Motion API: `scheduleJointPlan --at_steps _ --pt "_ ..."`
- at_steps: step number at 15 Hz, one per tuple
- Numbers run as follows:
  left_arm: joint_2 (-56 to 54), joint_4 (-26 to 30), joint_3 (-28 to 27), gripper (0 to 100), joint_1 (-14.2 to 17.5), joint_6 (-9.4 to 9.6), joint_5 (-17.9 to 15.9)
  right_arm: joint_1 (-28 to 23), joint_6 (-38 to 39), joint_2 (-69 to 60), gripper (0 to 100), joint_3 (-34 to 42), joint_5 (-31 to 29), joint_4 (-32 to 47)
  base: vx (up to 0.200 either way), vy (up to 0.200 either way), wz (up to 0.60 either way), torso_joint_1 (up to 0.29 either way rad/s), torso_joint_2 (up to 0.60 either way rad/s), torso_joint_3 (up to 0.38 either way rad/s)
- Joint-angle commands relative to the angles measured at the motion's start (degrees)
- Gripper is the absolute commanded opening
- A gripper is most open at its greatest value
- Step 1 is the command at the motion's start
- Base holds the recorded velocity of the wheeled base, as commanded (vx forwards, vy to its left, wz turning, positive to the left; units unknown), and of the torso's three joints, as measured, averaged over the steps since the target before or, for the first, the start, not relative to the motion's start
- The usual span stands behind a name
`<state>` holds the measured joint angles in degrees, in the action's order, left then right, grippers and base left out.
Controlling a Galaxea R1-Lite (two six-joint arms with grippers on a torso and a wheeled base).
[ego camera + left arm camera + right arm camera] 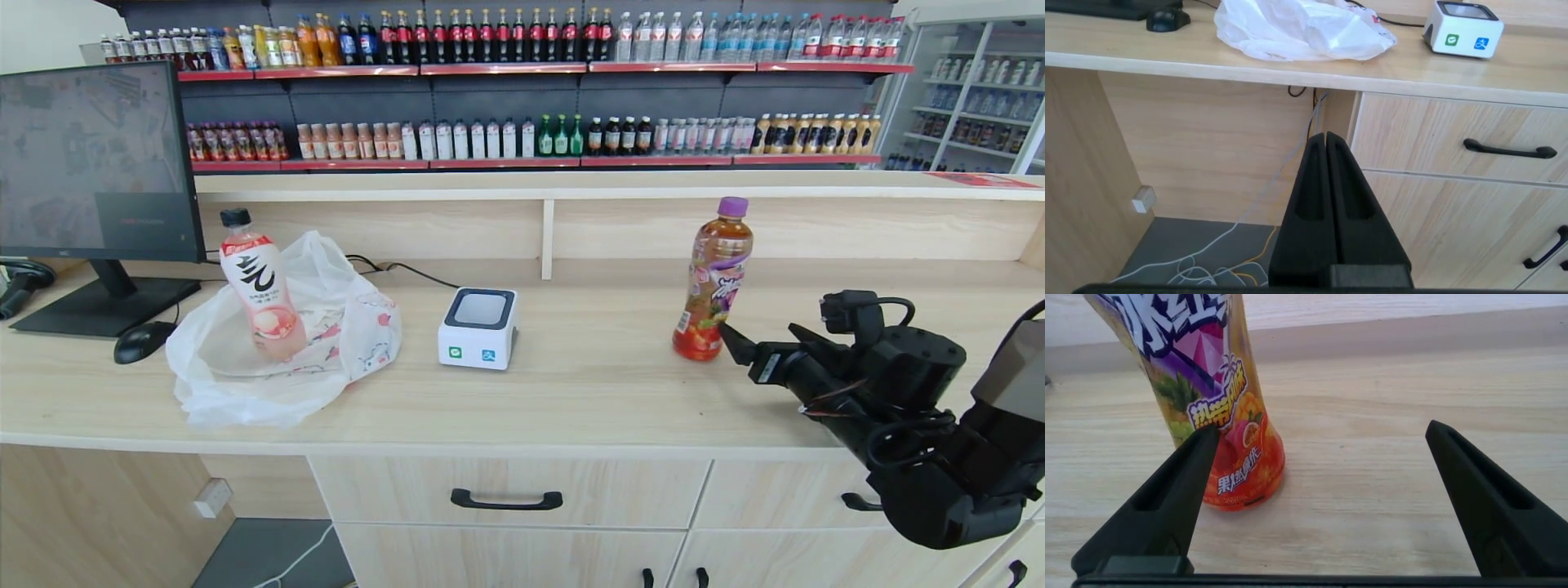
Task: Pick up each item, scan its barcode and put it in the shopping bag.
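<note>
My right gripper (759,333) is spread wide and holds nothing. It sits low over the counter (571,392) in the right middle of the head view. One fingertip is right at the base of the purple-capped juice bottle (713,282). From my right wrist camera the bottle (1221,392) stands upright off to one finger's side, not centred in the gap of the gripper (1321,429). I cannot tell whether that finger touches it. I judge the wide opening is there so the bottle's body can pass between the fingers. I would need to shift sideways before closing, or I risk nudging the bottle over.

My left gripper (1325,135) is closed, finger against finger, on nothing. It hangs at about counter height in front of the cabinet, probably parked there to keep the worktop free for the other arm.

Further left, at the centre of the head view, the white scanner (479,327) sits with its window facing up. A barcode would have to be turned down toward it. At the left middle, the shopping bag (343,343) lies slumped open on the counter. A pink peach bottle (260,286) stands inside it, leaning a little, so that item looks done and the juice is the one left. The bag's soft rim may fold when I lower the next bottle in. A mouse (140,341) and a monitor (94,155) sit beyond the bag, at the far left.
</note>
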<state>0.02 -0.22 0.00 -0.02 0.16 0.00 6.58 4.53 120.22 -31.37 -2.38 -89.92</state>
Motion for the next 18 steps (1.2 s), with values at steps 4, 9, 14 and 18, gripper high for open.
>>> scheduleJointPlan --at_steps 4,9,14,18 --pt "-0.02 -0.04 0.00 0 0.02 0.02 0.00 0.01 0.12 -1.22 100 0.87 0.00 -0.08 0.000 0.000 0.00 0.000 0.00 0.000" --pt "-0.02 -0.04 0.00 0 -0.06 0.19 0.00 5.37 -0.23 -4.03 100 4.21 3.96 -0.08 0.000 0.000 0.00 0.000 0.00 0.000" --pt "-0.02 -0.22 0.00 0 0.02 0.11 0.00 5.81 -0.49 0.01 100 -0.36 3.61 -0.08 0.000 0.000 0.00 0.000 0.00 0.000" --pt "-0.02 -0.22 0.00 0 -0.06 0.19 0.00 5.90 -0.32 2.38 100 -2.91 2.03 -0.08 0.000 0.000 0.00 0.000 0.00 0.000"
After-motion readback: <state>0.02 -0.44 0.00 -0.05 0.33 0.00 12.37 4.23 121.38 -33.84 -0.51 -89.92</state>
